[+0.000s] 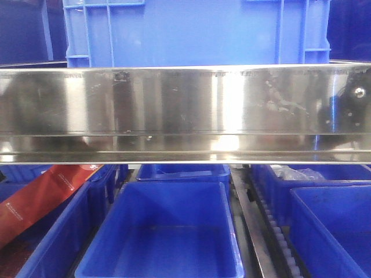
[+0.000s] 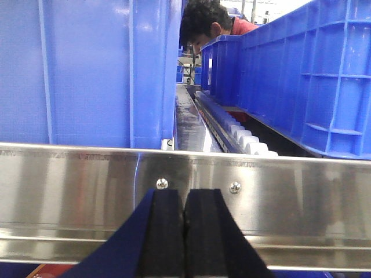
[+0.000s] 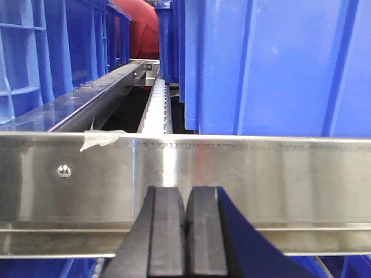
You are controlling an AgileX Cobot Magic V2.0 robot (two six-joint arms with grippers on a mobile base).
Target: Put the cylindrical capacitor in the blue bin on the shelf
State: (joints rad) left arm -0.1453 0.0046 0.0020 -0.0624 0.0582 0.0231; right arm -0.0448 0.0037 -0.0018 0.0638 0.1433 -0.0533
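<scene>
Front view, L to R: a red packet (image 1: 35, 200) lies tilted in the lower-left blue bin (image 1: 55, 243). The middle lower bin (image 1: 162, 237) sits just right of it, w/ another blue bin (image 1: 184, 171) behind it. A roller track (image 1: 278, 237) runs between the middle bin and the right-hand bins (image 1: 330, 231); the far right rear one holds something clear and crinkly, too blurred to name. Across the whole width runs the shelf (image 1: 185, 107), a shiny steel ledge, w/ a big blue crate (image 1: 194, 32) on the tier above it.

Left wrist view: a blue crate wall (image 2: 87, 69) fills the left side, the shelf ledge (image 2: 69, 191) spans the frame w/ two screws (image 2: 162, 183) near the centre. The left claw (image 2: 184, 231) has its pads pressed together, nothing seen between them, and sits just in front of the ledge. A row of white rollers (image 2: 243, 136) leads back along the gap; a person (image 2: 203, 26) w/ dark hair and red top leans in at the rear; another blue crate (image 2: 301, 75) stands on the right.

Right wrist view: blue crates (image 3: 35, 58) at left, a steel rail (image 3: 98, 98) and a white roller strip (image 3: 156, 107) in the gap, a scrap of tape (image 3: 101, 139) on the ledge (image 3: 290, 174). The right claw (image 3: 185, 231) is also closed tight, pads touching, nothing visible in it. A large blue crate (image 3: 278, 63) is at right.

The cylindrical capacitor: can't be made out in any view.
</scene>
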